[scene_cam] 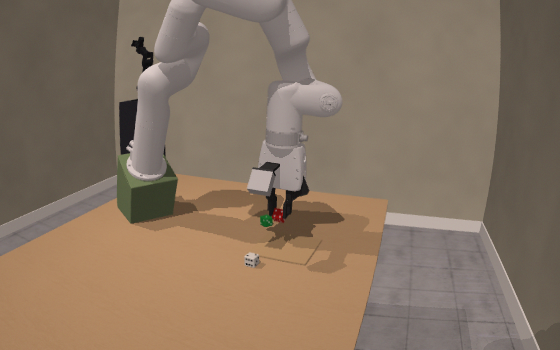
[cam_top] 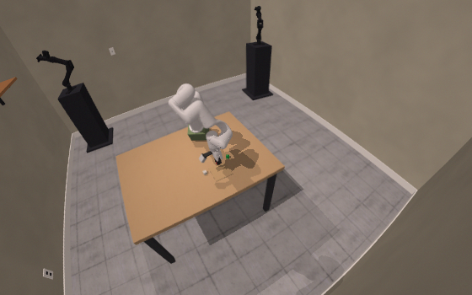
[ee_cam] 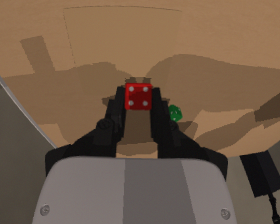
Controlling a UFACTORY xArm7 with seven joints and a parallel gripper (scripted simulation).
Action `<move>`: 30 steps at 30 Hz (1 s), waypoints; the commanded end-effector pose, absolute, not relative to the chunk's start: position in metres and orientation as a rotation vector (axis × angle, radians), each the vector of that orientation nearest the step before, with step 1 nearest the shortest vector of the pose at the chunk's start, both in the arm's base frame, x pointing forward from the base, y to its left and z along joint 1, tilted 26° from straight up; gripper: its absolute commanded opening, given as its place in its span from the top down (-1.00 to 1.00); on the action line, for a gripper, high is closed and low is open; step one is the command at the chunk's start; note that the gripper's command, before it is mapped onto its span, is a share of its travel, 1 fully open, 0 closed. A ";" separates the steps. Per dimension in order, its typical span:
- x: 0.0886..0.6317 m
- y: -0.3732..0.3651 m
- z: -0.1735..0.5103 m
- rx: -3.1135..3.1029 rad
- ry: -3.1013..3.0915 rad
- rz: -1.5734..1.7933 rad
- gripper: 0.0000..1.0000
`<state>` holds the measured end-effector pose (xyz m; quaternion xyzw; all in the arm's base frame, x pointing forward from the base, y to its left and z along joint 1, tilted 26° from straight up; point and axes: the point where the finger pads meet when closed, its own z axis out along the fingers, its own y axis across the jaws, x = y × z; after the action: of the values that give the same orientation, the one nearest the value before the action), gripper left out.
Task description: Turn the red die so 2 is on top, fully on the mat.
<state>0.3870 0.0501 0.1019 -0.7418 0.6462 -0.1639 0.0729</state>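
"Where was the red cubic die (scene_cam: 278,215) (ee_cam: 138,96)?"

"Between the fingertips of the black claw (cam_top: 218,162) (scene_cam: 279,214) (ee_cam: 138,98), which was closed narrowly on its sides. It looked raised off the wooden worktop (cam_top: 163,181) (scene_cam: 169,280) (ee_cam: 231,30)."

"So they were at the turning?"

"I judged so: gripped, with the turn or setting-down unfinished. The next move called for bringing 2 uppermost, lowering the die flat inside the edges of the thin tan mat (cam_top: 223,174) (scene_cam: 294,256) (ee_cam: 121,35), then letting go."

"Which face could you read?"

"Four pips faced the wrist camera. From the top I could read none."

"And the green die (cam_top: 227,157) (scene_cam: 266,220) (ee_cam: 175,113)?"

"From the exterior it almost met the red one; the wrist view showed a finger and a gap between them. A knock seemed possible."

"Anything else?"

"The white die with black pips (cam_top: 205,172) (scene_cam: 252,260), beside the mat, showed from the top and exterior, but not from the wrist."
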 end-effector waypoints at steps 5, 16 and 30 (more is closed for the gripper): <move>0.386 0.051 0.102 -2.215 1.897 -0.378 0.58; 0.397 0.054 0.109 -2.174 1.834 -0.333 0.58; 0.403 0.051 0.113 -2.158 1.812 -0.331 0.58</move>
<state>0.4018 0.0507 0.1119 -0.7516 0.6320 -0.1145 0.1504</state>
